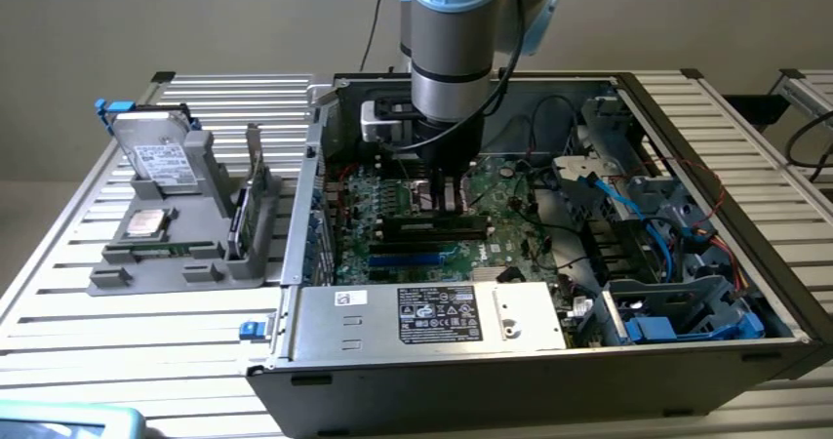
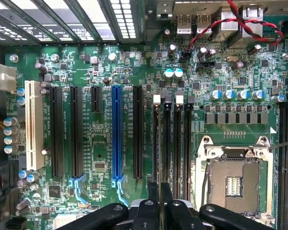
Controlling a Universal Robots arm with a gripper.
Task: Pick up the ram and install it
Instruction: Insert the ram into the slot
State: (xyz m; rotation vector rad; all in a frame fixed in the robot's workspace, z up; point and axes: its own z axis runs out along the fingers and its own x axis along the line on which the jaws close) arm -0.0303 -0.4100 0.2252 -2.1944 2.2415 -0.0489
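First, in the exterior view, the arm [image 1: 450,59] hangs straight down into an open computer case [image 1: 709,117] that lies on a slatted metal table [image 1: 131,361]. The gripper [image 1: 447,203] sits low over the motherboard [image 1: 390,210], near its middle and just above the black memory slots [image 1: 430,226]. A silver power supply [image 1: 430,314] lies along the case's near edge. Blue cables [image 1: 625,205] run down the side at the exterior view's right. Outside the case, near the table's edge at the exterior view's left, a grey fixture tray [image 1: 111,275] carries a hard drive [image 1: 163,156]. Next, in the wrist view, the gripper [image 2: 160,188] has its two black fingers [image 2: 153,196] pinched almost together on a thin dark edge. This looks like the ram [image 2: 158,158] seen edge-on, in line with the memory slot closest to the black expansion slots [image 2: 138,129]. Whether it is seated in that slot I cannot tell. The four memory slots [image 2: 178,143] stand side by side between the blue expansion slot [image 2: 116,129] and the open CPU socket [image 2: 234,184].
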